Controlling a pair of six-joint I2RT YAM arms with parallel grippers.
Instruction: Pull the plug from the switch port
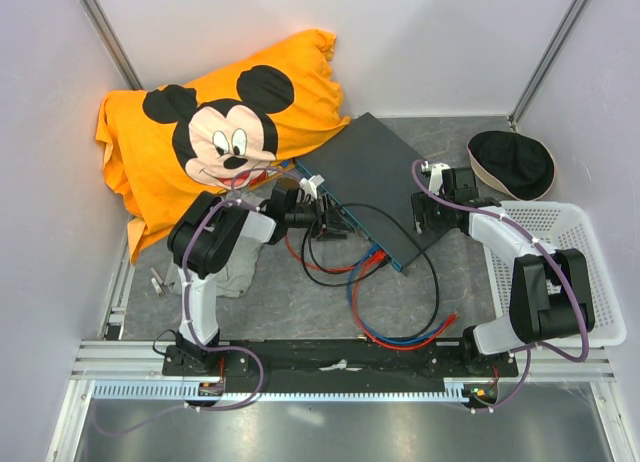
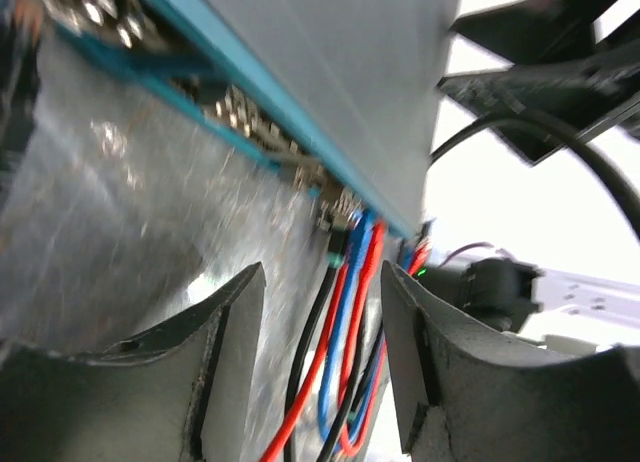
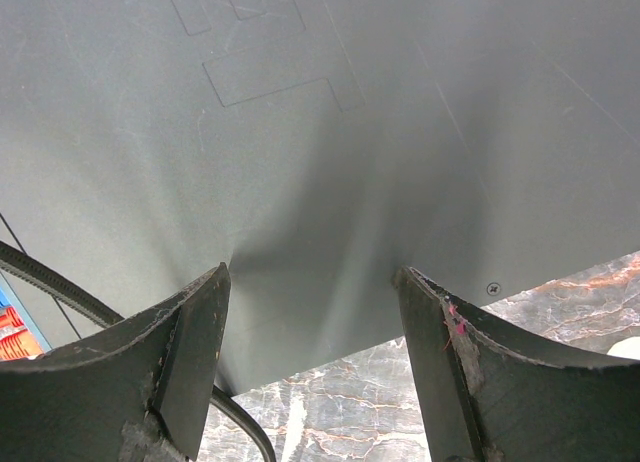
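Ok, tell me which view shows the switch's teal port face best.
The left wrist view: the teal port face runs close across it, sockets and plugged cables visible, though blurred. The top external view shows only a thin teal edge, partly behind the left gripper. The right wrist view shows just the grey top of the switch.

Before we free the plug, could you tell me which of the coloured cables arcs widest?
The black cable: it sweeps broadly past the switch corner; the red cable and blue cable stay bunched lower.

orange mickey cushion [image 1: 220, 112] at far left, black cap [image 1: 512, 162] beside white basket [image 1: 596, 244].
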